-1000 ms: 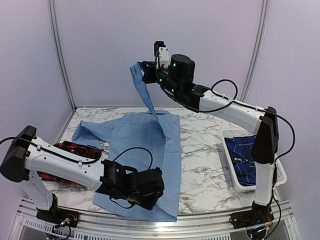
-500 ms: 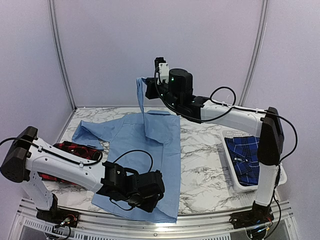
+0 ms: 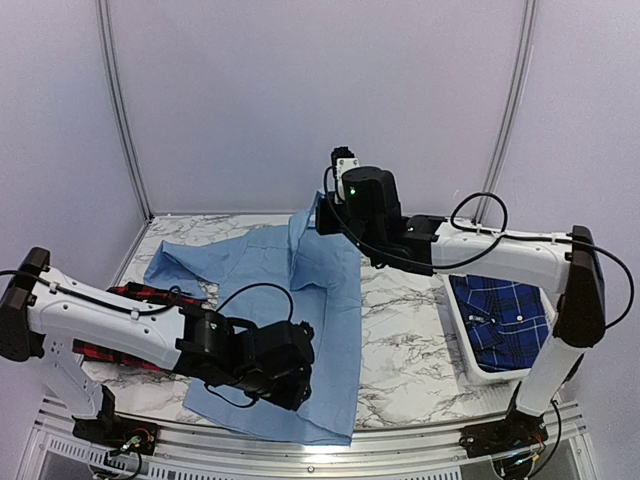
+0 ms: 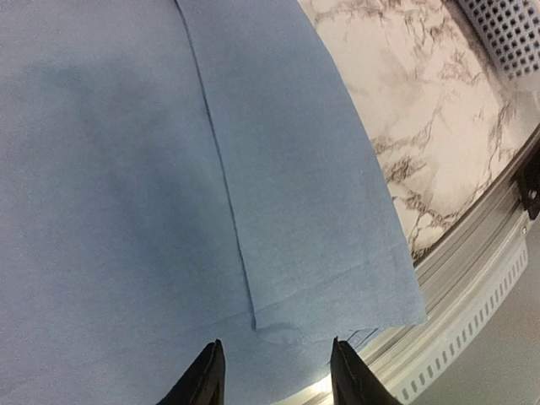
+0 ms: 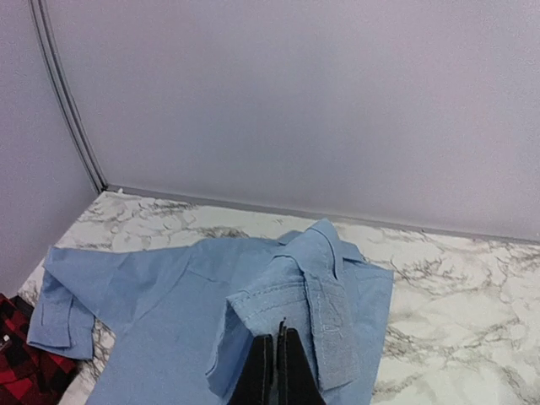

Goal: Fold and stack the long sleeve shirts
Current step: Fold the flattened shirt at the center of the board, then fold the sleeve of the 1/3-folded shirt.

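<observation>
Lit brightly and evenly from overhead — soft, diffuse. Shadowed in faint grey on the light blue shirt point(image 4: 93, 152) under the left wrist camera. Glaring white along the metal rail point(image 4: 460, 261); sharp elsewhere.

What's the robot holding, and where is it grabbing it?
The right gripper pinches the light blue shirt by a raised fold, seemingly its sleeve end. The left gripper is open, holding nothing.

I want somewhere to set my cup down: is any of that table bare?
Yes: the marble strip between the light blue shirt and the white basket is bare. The left edge is crowded with the red check shirt, and the basket holds a dark plaid shirt.
</observation>
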Tool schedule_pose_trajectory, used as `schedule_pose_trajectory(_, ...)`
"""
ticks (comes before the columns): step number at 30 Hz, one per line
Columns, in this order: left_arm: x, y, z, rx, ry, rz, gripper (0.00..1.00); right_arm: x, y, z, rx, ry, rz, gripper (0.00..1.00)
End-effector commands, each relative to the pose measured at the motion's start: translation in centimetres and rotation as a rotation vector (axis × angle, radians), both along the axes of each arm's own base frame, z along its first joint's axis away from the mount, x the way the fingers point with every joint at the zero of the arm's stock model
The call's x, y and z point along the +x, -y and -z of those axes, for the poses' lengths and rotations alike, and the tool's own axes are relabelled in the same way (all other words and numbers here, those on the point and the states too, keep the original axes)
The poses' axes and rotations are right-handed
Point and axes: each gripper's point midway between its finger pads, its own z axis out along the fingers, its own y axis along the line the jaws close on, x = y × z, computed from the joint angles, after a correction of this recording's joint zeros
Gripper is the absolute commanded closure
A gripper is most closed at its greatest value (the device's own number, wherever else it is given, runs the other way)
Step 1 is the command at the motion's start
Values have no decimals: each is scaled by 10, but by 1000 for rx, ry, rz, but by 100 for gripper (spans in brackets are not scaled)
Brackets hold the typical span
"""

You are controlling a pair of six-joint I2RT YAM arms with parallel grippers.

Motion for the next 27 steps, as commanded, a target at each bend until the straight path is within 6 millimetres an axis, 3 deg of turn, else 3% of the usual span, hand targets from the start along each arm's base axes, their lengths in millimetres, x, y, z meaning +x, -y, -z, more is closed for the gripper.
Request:
schedule_pose_trajectory(1,41,-26,-29,-36,63,-80,54,-27,34,34,-47,-115,102,100)
schedule_pose_trajectory(4,69,-36,-43,-65,89,-121,54,-58,41,74,-84,-206,88,100)
schedule_pose_trajectory(8,99,-49,-53,-90,103,-146,52,-112,47,143,-142,-386,21,100)
schedule_pose_trajectory(9,105,-51,-52,-91,98,-152,52,-127,52,164,-154,-443,8,100)
schedule_pose_trajectory(12,118,-56,-46,-97,76,-152,51,-163,53,203,-187,-566,-79,100)
schedule_pose_trajectory(13,122,-57,-43,-95,67,-151,51,-170,55,212,-205,-598,-93,96)
schedule_pose_trajectory(16,135,-59,-35,-100,43,-156,49,-179,68,218,-267,-631,-104,59)
schedule_pose_trajectory(17,138,-58,-31,-105,31,-155,48,-180,70,210,-267,-618,-121,48)
schedule_pose_trajectory(20,148,-51,-24,-142,-10,-152,48,-181,69,184,-243,-578,-183,26)
schedule_pose_trajectory(23,162,-44,-18,-186,-56,-170,50,-170,79,177,-216,-587,-198,21)
schedule_pose_trajectory(27,187,-31,-19,-295,-110,-215,55,-147,94,197,-174,-663,-224,27)
